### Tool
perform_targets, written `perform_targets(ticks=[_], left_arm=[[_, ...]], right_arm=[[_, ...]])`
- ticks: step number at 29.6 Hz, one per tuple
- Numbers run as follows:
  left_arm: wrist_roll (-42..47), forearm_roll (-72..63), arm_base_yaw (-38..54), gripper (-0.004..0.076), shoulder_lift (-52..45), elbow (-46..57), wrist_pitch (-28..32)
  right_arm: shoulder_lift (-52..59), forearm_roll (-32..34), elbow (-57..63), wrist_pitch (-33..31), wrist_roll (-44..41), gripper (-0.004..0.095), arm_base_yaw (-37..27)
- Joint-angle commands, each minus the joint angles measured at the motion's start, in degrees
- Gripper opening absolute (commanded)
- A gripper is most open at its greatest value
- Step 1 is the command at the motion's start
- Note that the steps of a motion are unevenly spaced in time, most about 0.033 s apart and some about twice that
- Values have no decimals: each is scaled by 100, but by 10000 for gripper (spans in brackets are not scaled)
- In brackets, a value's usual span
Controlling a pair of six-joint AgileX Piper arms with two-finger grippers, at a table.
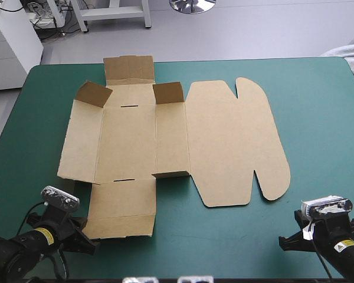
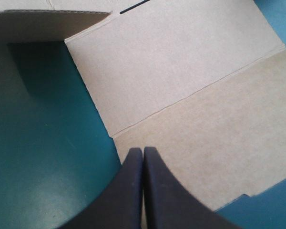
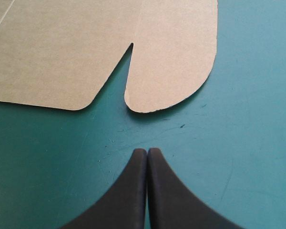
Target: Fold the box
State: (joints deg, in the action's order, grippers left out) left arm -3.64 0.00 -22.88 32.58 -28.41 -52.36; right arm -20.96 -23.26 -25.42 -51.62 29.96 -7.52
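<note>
Box: The brown box (image 1: 141,141) lies opened out and mostly flat on the teal-green table (image 1: 318,118), a bit left of the middle.
Bits that stand up: 2 small tabs (image 1: 93,92) at the far end poke up. The far flap (image 1: 128,69) behind them tilts up a little.
Lid: The big lid (image 1: 230,141) lies flat on the right side of the box.
Left claw: The left gripper (image 2: 143,151) has its 2 black fingers pressed together into 1 point and holds nothing. The tip sits at the side edge of the near flap (image 2: 205,143). I cannot tell if it touches the board.
Right claw: The right gripper (image 3: 147,151) is pressed together too, with nothing in it. It hangs over bare cover, just short of a round ear (image 3: 174,62) of the lid.
Step, I think: Lifting the near flap to make a wall. This flap lies flat now.
How to do it well: I would open the left fingers first and slip 1 finger under the flap's edge. Then bend the flap up slowly, right along its fold line.
Helper: The right claw could press down on the flat middle so the box does not slide.
Watch out: A shut claw may just push the whole sheet away across the smooth cover.
</note>
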Motion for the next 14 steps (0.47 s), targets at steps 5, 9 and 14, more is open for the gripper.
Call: perform_targets(ticks=[5,9,14], left_arm=[[22,-34,-28,-10,25,-125,295],[-4,-307,-28,-10,25,-166,156],[-24,-635,-28,-10,25,-420,73]], right_arm=[[-46,-150,-151,318,21,-19,-3],[-46,-126,-151,318,21,-19,-3],[-46,-127,-151,318,21,-19,-3]])
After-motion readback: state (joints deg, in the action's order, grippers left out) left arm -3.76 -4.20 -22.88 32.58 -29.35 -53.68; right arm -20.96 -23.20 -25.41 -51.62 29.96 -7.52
